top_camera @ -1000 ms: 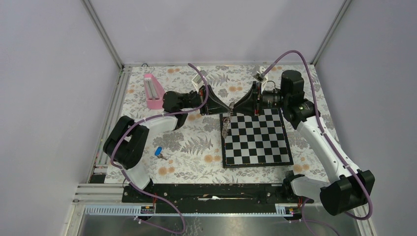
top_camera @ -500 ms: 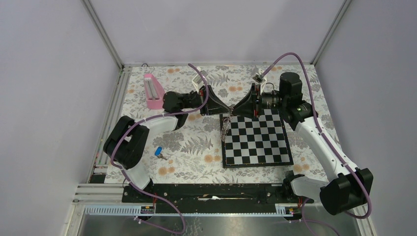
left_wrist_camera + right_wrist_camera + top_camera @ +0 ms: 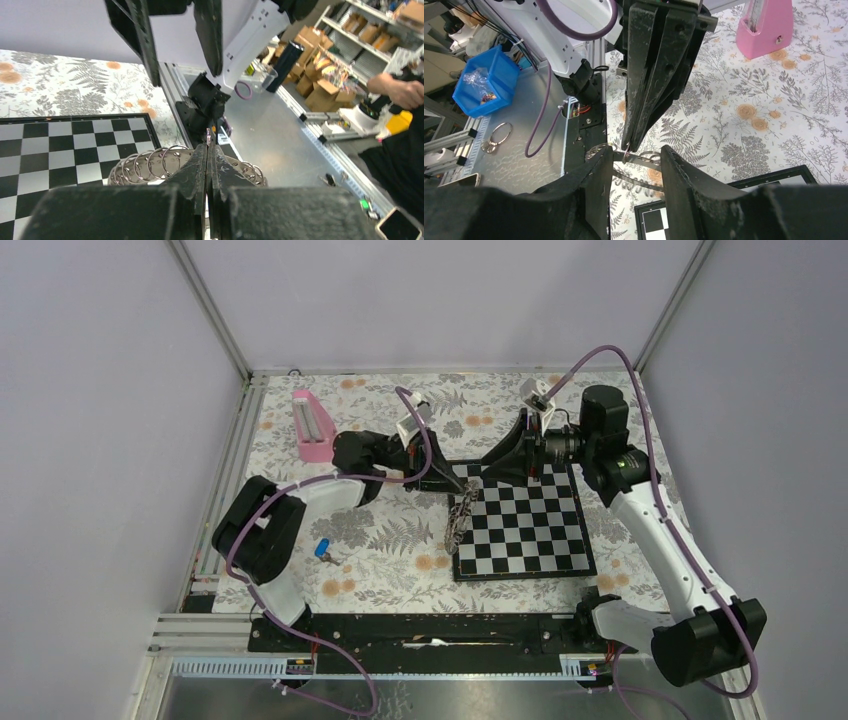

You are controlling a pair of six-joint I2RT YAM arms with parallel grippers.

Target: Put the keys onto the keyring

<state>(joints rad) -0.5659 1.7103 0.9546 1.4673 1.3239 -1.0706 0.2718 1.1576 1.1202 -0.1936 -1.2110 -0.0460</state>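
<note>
My left gripper is shut on the top edge of the keyring, a dark grey band carrying several small wire rings. The keyring hangs edge-on over the chessboard's left edge. In the left wrist view the shut fingertips pinch the keyring. My right gripper is open and faces the left one; in its wrist view its fingers straddle the keyring band without touching it. The blue-headed key lies on the floral cloth at the near left, far from both grippers.
The chessboard lies right of centre. A pink metronome stands at the back left and also shows in the right wrist view. A blue bin sits beyond the table edge.
The left gripper has moved nearer and lower with the keyring, which now hangs further down over the board's edge. The right gripper has opened wider and shifted only slightly to the right.
</note>
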